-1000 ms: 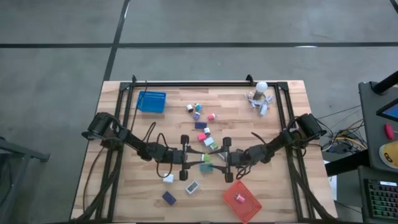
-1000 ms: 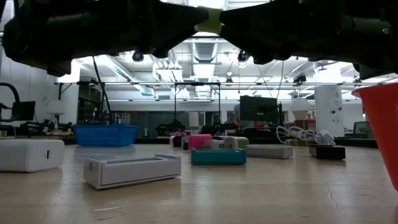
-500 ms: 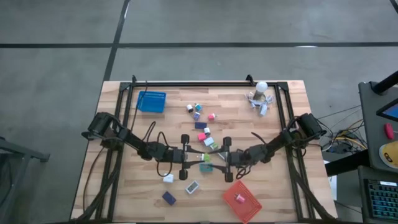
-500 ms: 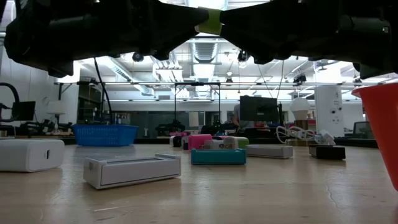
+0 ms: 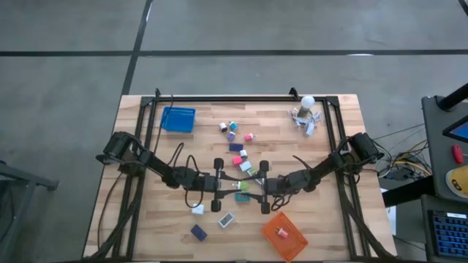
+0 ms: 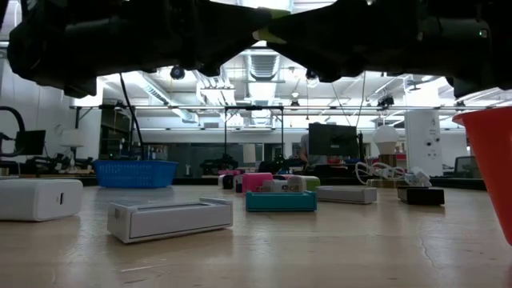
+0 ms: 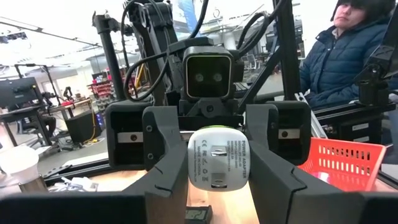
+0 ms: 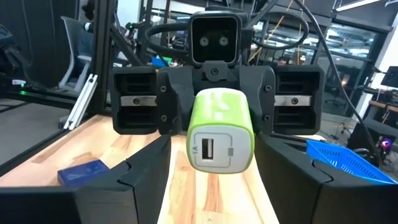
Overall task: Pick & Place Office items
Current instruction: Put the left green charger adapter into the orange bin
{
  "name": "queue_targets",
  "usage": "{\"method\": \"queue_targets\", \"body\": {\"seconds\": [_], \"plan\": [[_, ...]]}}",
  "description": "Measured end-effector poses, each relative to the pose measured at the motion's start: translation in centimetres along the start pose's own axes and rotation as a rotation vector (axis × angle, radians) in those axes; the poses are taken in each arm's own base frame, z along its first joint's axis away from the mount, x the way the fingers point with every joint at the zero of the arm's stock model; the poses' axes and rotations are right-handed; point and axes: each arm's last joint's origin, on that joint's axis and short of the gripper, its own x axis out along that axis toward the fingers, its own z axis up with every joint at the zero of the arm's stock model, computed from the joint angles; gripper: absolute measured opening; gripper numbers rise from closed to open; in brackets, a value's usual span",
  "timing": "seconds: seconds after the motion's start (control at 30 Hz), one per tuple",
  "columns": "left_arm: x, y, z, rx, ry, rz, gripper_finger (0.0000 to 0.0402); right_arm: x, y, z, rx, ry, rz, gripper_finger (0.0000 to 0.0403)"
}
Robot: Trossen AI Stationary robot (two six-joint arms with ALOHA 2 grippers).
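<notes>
Looks like a mid-air handoff over the table middle: left gripper (image 8: 214,93) pinches the green-and-white charger (image 8: 220,130), and the right gripper (image 7: 208,134) has its fingers spread either side of it, not clamped yet; one pink item already sits in the orange basket (image 5: 295,245); blue basket (image 5: 178,120) looks empty; most boxes (image 5: 240,157) remain scattered; the clip cluster (image 5: 306,115) sits well clear.

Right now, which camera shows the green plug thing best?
The right wrist view: the green charger fills the middle, its port face toward the camera, held by the left gripper. The left wrist view shows its white pronged end. The high view shows a tiny speck; the low view, a sliver between dark arms.
</notes>
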Motion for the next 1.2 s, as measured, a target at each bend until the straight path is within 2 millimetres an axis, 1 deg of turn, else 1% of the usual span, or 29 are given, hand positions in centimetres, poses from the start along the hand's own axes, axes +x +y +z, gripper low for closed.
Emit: {"method": "queue_targets", "body": {"seconds": [0.13, 0.33, 0.53, 0.67, 1.2], "plan": [[-0.04, -0.03, 0.0, -0.002, 0.0, -0.004, 0.0128, 0.05, 0.02, 0.05, -0.001, -0.002, -0.001, 0.0207], [-0.12, -0.02, -0.07, -0.002, 0.003, -0.005, 0.0128, 0.03, 0.0, 0.02, -0.011, -0.001, 0.003, 0.017], [-0.18, -0.02, -0.12, -0.002, 0.005, -0.004, 0.0128, 0.0, 0.02, 0.01, -0.013, -0.001, 0.006, 0.0147], [-0.2, -0.02, -0.14, -0.005, 0.007, -0.002, 0.0128, 0.01, 0.03, -0.01, -0.012, 0.012, 0.006, 0.012], [-0.06, -0.05, -0.15, -0.011, 0.013, -0.017, 0.0128, -0.01, 0.42, 0.33, -0.028, 0.023, 0.021, 0.012]]}}
